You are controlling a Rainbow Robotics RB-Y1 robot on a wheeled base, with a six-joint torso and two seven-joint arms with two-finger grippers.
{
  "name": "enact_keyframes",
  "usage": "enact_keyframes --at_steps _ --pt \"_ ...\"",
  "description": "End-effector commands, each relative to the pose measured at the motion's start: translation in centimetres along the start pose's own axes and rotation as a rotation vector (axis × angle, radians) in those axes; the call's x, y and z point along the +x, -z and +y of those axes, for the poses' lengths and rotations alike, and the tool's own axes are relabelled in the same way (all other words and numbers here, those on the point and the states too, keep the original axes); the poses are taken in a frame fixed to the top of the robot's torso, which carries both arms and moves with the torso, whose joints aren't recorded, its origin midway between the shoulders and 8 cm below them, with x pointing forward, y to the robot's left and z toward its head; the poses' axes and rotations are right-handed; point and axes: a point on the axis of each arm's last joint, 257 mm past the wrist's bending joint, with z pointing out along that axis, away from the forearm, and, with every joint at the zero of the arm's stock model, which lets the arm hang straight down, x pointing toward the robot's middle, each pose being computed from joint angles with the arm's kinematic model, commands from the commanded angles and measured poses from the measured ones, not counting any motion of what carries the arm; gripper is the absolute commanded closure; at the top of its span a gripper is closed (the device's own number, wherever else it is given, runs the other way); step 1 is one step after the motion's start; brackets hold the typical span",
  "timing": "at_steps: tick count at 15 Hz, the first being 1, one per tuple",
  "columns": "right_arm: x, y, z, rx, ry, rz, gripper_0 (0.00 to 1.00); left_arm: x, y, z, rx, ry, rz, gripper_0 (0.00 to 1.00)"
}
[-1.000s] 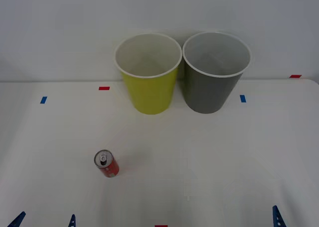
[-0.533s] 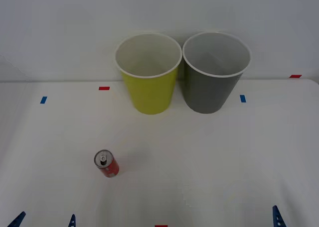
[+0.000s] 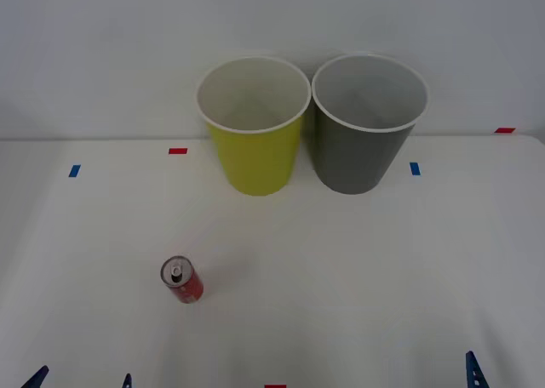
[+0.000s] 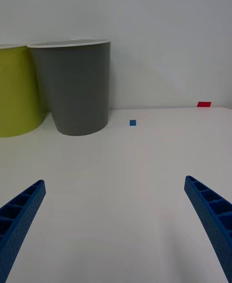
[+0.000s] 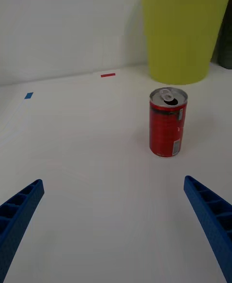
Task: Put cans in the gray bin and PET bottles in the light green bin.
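A: Where is the can [image 5: 167,122] seen?
B: Upright on the table [image 3: 358,269], ahead of the left gripper [image 5: 116,225], both grippers spread wide – nothing held.
A: How is it best gripped?
B: Mid-body – probably light, thin-walled, easily dented

I see the gray bin [image 3: 369,124] and the light green bin [image 3: 253,126] side by side at the table's [image 3: 358,269] far edge, the light green bin on the left, rims nearly touching. The can [image 3: 181,280] stands upright nearer me, well apart, left of both bins.
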Motion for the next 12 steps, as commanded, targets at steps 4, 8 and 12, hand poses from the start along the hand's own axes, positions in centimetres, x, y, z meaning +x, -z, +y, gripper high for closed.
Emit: enact_keyframes --at_steps 4,8,12 --pt "0.0 0.0 0.0 0.0 0.0 0.0 0.0 -0.8 -3.2 -0.4 0.277 -0.135 -0.098 0.0" --pt "0.0 0.0 0.0 0.0 0.0 0.0 0.0 -0.2 -4.8 -1.7 0.415 -0.123 -0.147 0.0" --pt "0.0 0.0 0.0 0.0 0.0 0.0 0.0 0.7 -5.2 -2.8 0.492 -0.127 -0.176 0.0"
